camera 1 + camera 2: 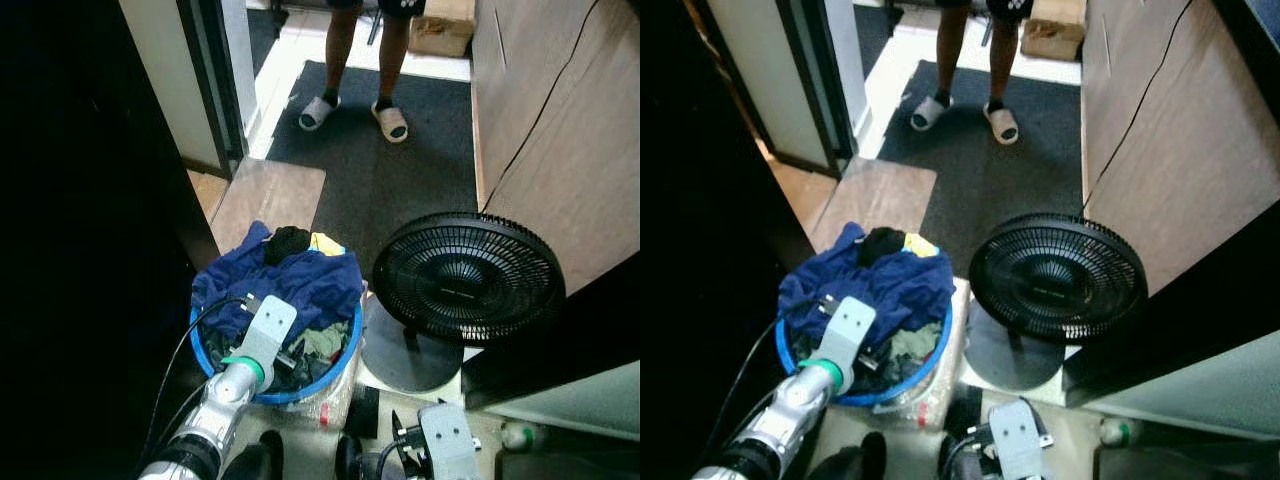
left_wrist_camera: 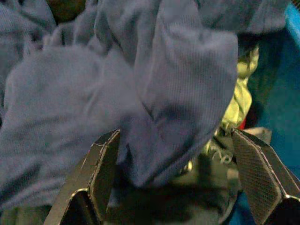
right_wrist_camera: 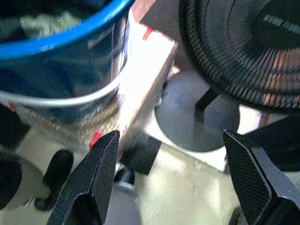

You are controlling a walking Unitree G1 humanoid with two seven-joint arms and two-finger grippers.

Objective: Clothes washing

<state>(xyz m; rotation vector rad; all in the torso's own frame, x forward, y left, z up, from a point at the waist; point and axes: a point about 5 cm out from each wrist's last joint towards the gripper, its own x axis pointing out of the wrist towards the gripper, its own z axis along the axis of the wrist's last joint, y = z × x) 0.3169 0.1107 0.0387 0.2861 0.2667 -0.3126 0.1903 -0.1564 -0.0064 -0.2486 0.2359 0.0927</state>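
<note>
Fingers of the left gripper are standing wide apart around a fold of the blue shirt, not pinching it, and the shirt is lying heaped in the blue bucket. Right gripper is hanging open low beside the bucket, near the black fan, while a person in sandals is standing on the dark mat beyond.
</note>
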